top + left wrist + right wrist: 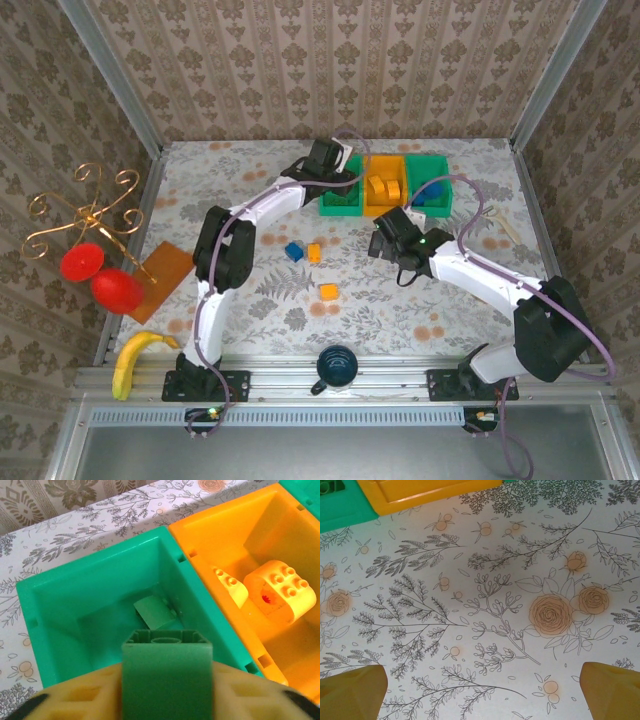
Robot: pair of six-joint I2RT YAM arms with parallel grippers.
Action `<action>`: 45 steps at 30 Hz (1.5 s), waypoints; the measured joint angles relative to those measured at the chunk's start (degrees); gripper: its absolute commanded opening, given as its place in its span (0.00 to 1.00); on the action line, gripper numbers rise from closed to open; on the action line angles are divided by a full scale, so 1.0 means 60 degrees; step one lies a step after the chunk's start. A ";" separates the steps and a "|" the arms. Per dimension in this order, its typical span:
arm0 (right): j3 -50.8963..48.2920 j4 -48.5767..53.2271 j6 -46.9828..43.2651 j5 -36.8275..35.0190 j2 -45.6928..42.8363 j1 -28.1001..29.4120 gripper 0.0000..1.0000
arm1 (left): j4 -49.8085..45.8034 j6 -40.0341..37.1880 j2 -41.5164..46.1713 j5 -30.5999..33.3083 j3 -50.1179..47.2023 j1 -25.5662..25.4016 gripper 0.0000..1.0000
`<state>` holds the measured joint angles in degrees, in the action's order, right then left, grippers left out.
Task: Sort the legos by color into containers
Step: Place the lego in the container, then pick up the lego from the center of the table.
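Floral-printed cloth covers the counter (pixel 250 320), with patterned wallpaper on the walls behind. Three bins stand touching in a row at the far side: a left green bin (pixel 341 205), an orange bin (pixel 383 208) in the middle and a right green bin (pixel 445 205).

The left end effector (pixel 167 702) is clamped on a green lego brick (pixel 166 670) and hangs directly over the left green bin's opening, where another green brick (pixel 155 612) already lies on the floor. In the orange bin beside it sit a rounded orange brick (pixel 280 592) and a smaller orange piece (pixel 230 582). The right green bin holds blue pieces (pixel 430 195).

The right end effector (pixel 480 692) has its fingers (pixel 350 690) spread apart with nothing between them, low over bare cloth just in front of the bins.

By my reading the sort is well past halfway. The held green brick looks ready to be let go into its bin. Three loose bricks lie out on the cloth: a blue brick (pixel 294 251) just beside an orange brick (pixel 314 252), and another orange brick (pixel 328 292) nearer the arms. Those would go to the blue-holding bin and the orange bin.
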<state>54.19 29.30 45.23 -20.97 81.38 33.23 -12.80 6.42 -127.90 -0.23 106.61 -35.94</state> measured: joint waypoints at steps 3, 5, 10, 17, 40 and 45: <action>0.0000 0.0000 -0.0004 0.0029 0.0018 0.0127 1.00 | -0.0047 -0.0004 0.0000 0.0000 0.0022 0.0004 0.56; 0.0004 0.0000 -0.0007 0.0044 0.0055 0.0237 1.00 | -0.0113 -0.0004 0.0000 0.0004 0.0022 0.0007 0.59; 0.0025 0.0000 -0.0011 0.0091 0.0080 0.0557 1.00 | -0.0098 0.0000 0.0197 0.0040 -0.0197 0.0007 0.67; 0.0463 -0.0022 -0.0066 0.0240 0.0357 0.1093 0.99 | 0.0295 0.0193 0.2222 0.0299 -0.2127 0.0025 0.79; 0.4167 -0.0397 -0.1351 0.1876 0.4258 0.1555 0.80 | 0.1603 0.1993 0.8703 0.2422 -0.9785 0.0572 1.00; 0.4863 -0.0361 -0.1515 0.2299 0.4965 0.1577 0.74 | 0.1639 0.2273 0.9245 0.2634 -1.0633 0.0590 1.00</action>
<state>83.37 27.14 36.14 -7.18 111.18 42.70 -2.96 20.05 -72.42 15.57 42.81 -32.40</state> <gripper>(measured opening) 0.762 0.998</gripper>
